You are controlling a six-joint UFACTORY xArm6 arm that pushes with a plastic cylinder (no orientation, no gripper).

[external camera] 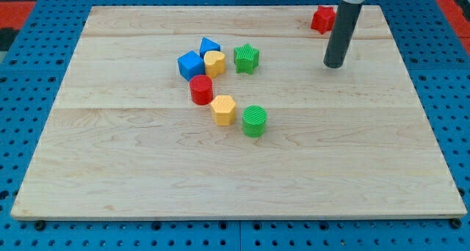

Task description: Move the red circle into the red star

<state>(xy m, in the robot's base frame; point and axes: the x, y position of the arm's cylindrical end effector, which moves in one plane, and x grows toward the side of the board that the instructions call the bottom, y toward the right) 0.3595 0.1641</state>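
Red circle [201, 89] among blocks, red star [322, 19] apart

The rod [342, 32] is running out past the view's top edge, so its upper part and the arm carrying it are not showing; only a sliver of white and dark fitting is peeking in there. The rod is standing just to the right of the red star [322, 19] near the view's top, leaving its points on that side in view. The blue triangular block [209, 46] is sitting partly behind the yellow block [214, 63], whose exact shape is staying hard to read at this size. The wooden board [367, 170] is hiding the blue pegboard [455, 119] beneath it, and that pegboard is being cut off at every edge.
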